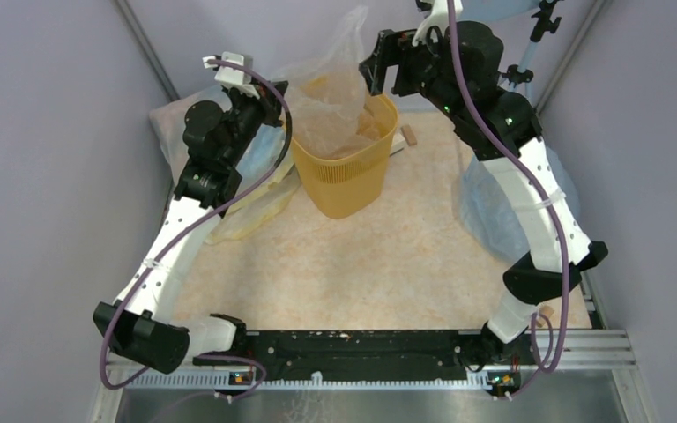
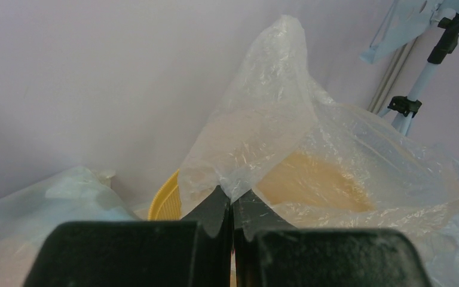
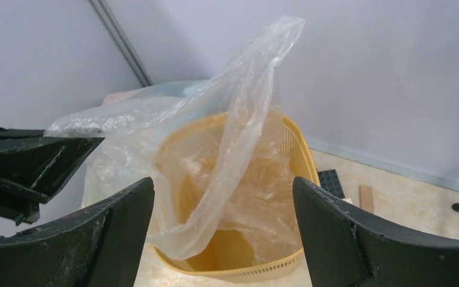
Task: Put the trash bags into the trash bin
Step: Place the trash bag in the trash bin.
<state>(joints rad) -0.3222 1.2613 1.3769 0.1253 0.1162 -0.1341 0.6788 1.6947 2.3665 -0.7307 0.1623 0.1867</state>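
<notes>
The yellow trash bin (image 1: 345, 176) stands at the back of the table. A see-through trash bag (image 1: 339, 97) hangs partly inside it and rises in a peak above the rim. My left gripper (image 1: 278, 92) is at the bin's left side. In the left wrist view it (image 2: 233, 202) is shut on a fold of the bag (image 2: 287, 113), beside the bin's rim (image 2: 167, 200). My right gripper (image 1: 373, 70) hovers over the bin's right rim. In the right wrist view it (image 3: 222, 186) is open, with the bag (image 3: 245, 119) and the bin (image 3: 299, 149) beyond its jaws and nothing between them.
Bluish plastic sacks lie at the left wall (image 1: 172, 119) and on the right (image 1: 485, 203). A pale yellowish bag (image 1: 256, 207) lies under the left arm. A small wooden block (image 1: 410, 136) and a dark plate (image 3: 333, 179) lie right of the bin. A stand (image 1: 533, 44) rises back right.
</notes>
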